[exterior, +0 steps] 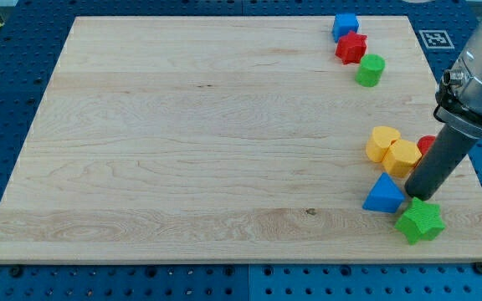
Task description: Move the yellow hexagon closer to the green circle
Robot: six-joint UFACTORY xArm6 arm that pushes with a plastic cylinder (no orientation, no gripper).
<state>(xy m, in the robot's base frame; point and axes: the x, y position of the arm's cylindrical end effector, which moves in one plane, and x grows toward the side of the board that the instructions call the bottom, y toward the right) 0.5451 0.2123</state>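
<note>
My tip sits among the blocks at the view's right.

My tip (414,196) has no hand, so it holds nothing; it rests between the blue triangle (383,195) and the green star (419,221). The yellow hexagon (403,157) is just above it, touching a second yellow block (382,142). A red block (426,145) peeks out behind the rod. The green circle (370,70) is well apart near the view's top of the wooden surface (207,134), beside a red star (351,48) and a blue block (345,25).

A pale wooden board (182,134) lies on a blue perforated table (7,92).
</note>
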